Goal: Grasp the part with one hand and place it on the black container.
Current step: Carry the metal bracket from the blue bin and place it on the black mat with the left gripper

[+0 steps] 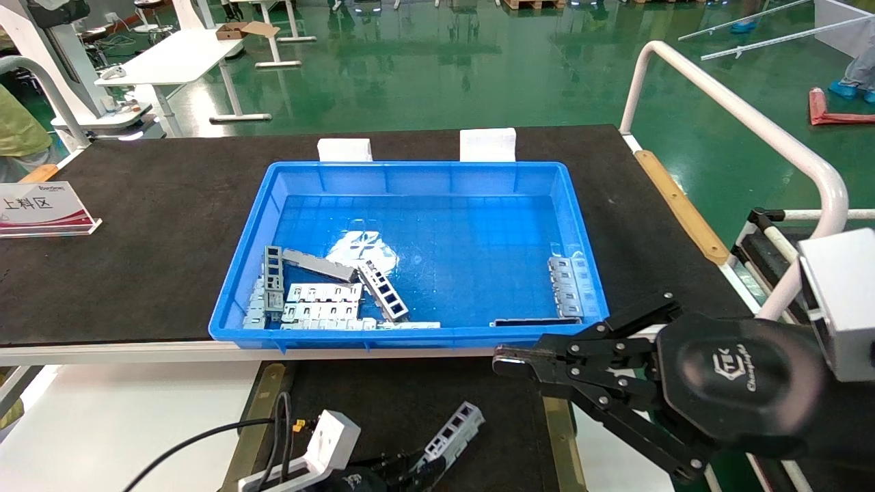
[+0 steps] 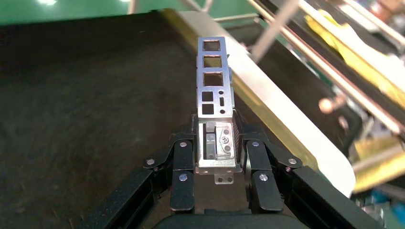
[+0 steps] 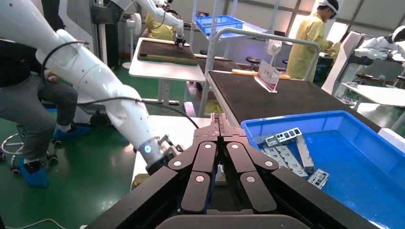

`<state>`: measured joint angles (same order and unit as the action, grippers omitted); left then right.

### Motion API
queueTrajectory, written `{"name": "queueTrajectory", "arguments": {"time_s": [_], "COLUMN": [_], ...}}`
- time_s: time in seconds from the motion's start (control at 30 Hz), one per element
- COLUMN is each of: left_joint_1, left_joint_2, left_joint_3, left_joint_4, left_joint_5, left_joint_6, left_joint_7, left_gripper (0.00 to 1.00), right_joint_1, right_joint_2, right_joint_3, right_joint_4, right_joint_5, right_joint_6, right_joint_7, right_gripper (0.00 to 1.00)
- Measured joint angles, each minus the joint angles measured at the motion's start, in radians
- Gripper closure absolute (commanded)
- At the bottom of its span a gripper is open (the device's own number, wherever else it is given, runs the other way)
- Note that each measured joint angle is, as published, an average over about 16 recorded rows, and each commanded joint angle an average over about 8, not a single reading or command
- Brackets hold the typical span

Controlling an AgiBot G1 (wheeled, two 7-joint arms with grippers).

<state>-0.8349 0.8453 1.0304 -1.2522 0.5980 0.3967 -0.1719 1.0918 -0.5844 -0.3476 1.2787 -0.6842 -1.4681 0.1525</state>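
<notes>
I see the left gripper (image 2: 217, 143) clamping the silver windowed part (image 2: 213, 78) over the black container (image 1: 410, 403); right gripper (image 3: 219, 125) pinched empty; blue bin (image 1: 417, 174) holds more parts.

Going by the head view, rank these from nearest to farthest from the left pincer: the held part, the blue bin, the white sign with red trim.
1. The part: clamped in the left pincer, low over the black container.
2. The blue bin: on the table beyond the container, straight ahead.
3. The white sign: far left on the table, farthest.
</notes>
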Motion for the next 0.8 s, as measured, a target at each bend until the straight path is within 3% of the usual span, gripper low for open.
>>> {"name": "queueTrajectory", "arguments": {"time_s": [0.8], "left_joint_1": [0.002], "left_joint_2": [0.323], "left_joint_3": [0.001], "left_joint_4": [0.206], "left_joint_5": [-0.119], "left_joint_6": [-0.426], "left_joint_7": [-0.155], "left_gripper": [1.0], "right_joint_1": [0.0], "right_joint_2": [0.0], "right_joint_3": [0.0], "right_joint_4": [0.0], "right_joint_5": [0.0], "right_joint_6": [0.0], "right_joint_7": [0.0], "right_gripper": [1.0]}}
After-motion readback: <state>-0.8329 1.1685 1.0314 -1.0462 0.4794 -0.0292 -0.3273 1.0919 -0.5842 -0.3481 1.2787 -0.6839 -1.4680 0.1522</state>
